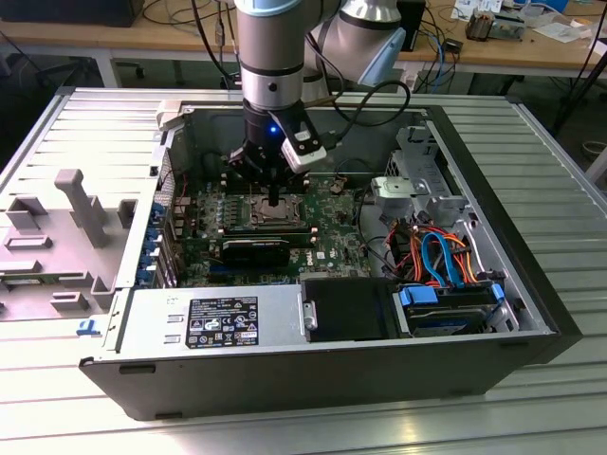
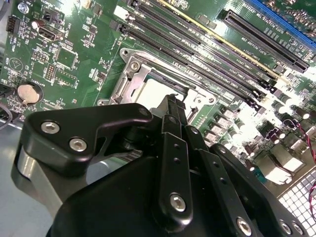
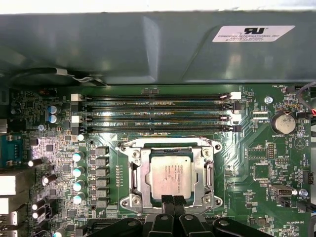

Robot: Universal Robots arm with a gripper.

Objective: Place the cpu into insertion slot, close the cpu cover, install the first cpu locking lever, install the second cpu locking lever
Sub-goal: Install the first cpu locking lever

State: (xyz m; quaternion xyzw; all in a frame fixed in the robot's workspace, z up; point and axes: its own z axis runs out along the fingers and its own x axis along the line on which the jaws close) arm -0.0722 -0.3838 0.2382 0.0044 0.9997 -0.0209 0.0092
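We see the cpu (image 3: 172,175) lying flat, squarely under the lowered cpu cover (image 3: 137,178); the hand (image 3: 172,201), fingers pressed together, hovers at its edge.

Exterior view: high, angled down from off the arm, takes in the whole open computer case (image 1: 313,313) on the worktop (image 1: 531,417). First wrist view: close, straight down on the motherboard (image 3: 247,163). Second wrist view: closer, oblique past the gripper (image 2: 170,106); both wrist views share the insertion slot (image 3: 170,175) and memory slots (image 3: 155,116).
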